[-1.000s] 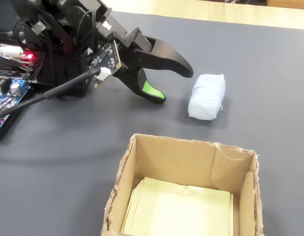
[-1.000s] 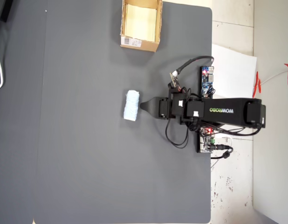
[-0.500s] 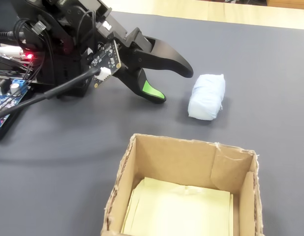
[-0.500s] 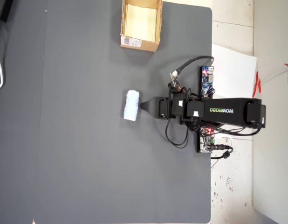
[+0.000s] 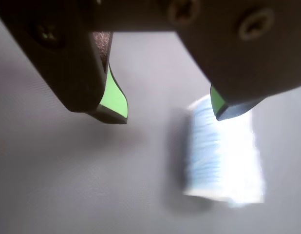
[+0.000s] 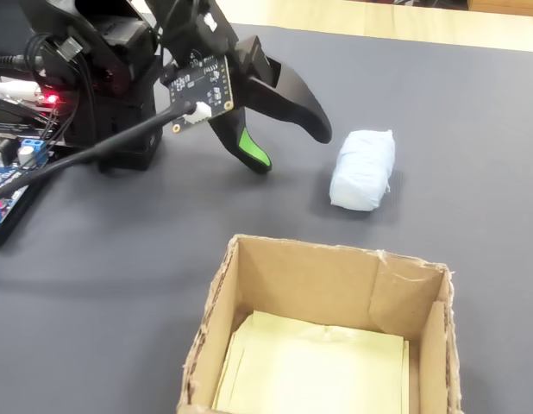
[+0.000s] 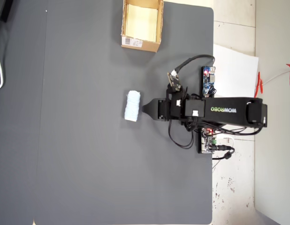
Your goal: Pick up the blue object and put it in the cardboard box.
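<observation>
Raised since earlier, tool [image 6: 288, 148] spread beside blue object [image 6: 362, 170], cardboard box [image 6: 288, 276] holding only pale yellow liner [image 6: 314, 366]

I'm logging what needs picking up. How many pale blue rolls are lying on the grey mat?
1. The pale blue roll lies on the grey mat just ahead of the open pincer, well away from the cardboard box. Nothing suggests others hidden.

Pale blue ribbed roll [image 6: 362, 170], black gripper [image 6: 290, 147] with green pads [image 5: 113, 100], tan cardboard box [image 6: 296, 278] lined pale yellow, dark grey mat [image 7: 88, 154]
</observation>
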Robot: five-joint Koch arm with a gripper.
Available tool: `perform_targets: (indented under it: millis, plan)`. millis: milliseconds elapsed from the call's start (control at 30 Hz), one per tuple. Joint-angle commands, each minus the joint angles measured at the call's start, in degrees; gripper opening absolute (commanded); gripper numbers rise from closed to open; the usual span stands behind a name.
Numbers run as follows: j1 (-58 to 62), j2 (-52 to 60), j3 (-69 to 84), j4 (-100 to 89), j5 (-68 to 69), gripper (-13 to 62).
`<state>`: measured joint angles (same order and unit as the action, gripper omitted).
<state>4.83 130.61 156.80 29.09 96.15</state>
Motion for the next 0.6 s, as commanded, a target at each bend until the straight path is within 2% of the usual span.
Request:
perform_targets:
  millis: [0, 333, 567]
  plan:
    - [-0.5, 1.5, -6.4, 2.1, 1.8, 33.7]
    - [-0.6, -8.7, -17.9, 9.6, 1.2, 33.7]
    - [-0.1, -20.1, -27.5, 12.2, 1.2, 33.6]
